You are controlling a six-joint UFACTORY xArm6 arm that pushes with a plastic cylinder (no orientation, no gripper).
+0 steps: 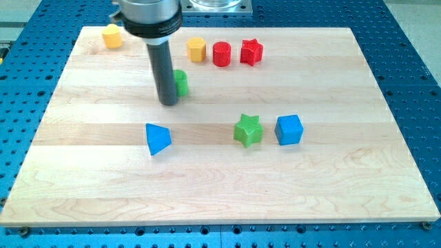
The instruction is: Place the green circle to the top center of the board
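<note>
A pale wooden board point(275, 179) made of glued planks, its grain running from the view's left to the view's right, lies on a blue perforated worktop point(413, 89) whose rows of small holes show on every side of the board. At the view's top edge a grey metal plate point(215, 5) sits just beyond the board, and the dark rod comes down from a black collar point(146, 21) near the top left. My tip point(168, 103) rests on the board in its upper left part, touching or just beside the left side of the green circle point(181, 83), which is partly hidden behind the rod; this arm carries no jaws, only the rod, so there is nothing to spread or pinch. The green circle lies left of the board's centre line and below the top row of blocks. That row, near the board's top edge, holds a yellow hexagonal block point(196, 49), a red cylinder point(221, 54) and a red star point(251, 52) close together, with another yellow block point(112, 36) well apart toward the top left corner. Lower down, around the board's middle, a blue triangular block point(158, 138) sits on the left, and a green star point(248, 131) stands just beside a blue cube point(289, 129).
</note>
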